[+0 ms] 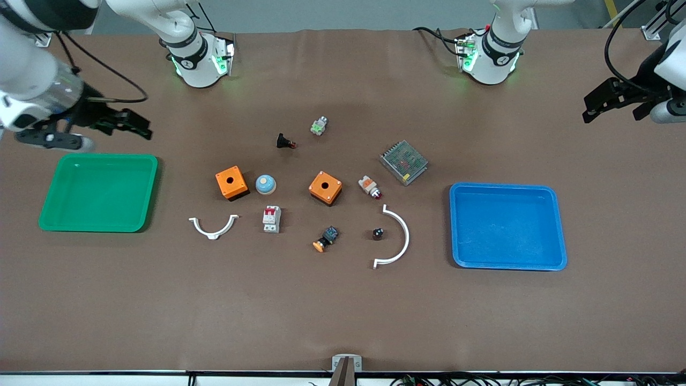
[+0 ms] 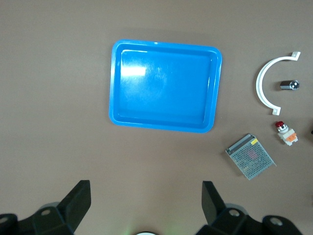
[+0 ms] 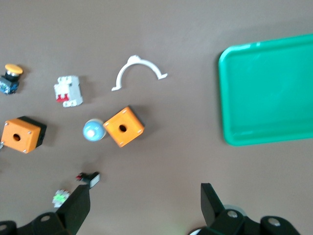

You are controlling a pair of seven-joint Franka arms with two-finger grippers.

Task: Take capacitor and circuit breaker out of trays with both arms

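The capacitor [image 1: 378,234], a tiny black stubby cylinder, lies on the table inside the curve of a large white bracket [image 1: 399,238]; it also shows in the left wrist view [image 2: 289,85]. The breaker [image 1: 271,219], a grey-white block with red levers, lies near the table's middle and shows in the right wrist view [image 3: 68,91]. My left gripper [image 1: 608,102] is open and empty over bare table at the left arm's end [image 2: 144,191]. My right gripper [image 1: 134,126] is open and empty over the table by the green tray [image 3: 144,193].
A green tray [image 1: 99,156] lies at the right arm's end, a blue tray [image 1: 504,186] at the left arm's end. Between them lie two orange boxes [image 1: 231,182] [image 1: 325,187], a blue dome button [image 1: 265,184], a mesh-covered unit [image 1: 403,162], several small buttons and a small white bracket [image 1: 213,226].
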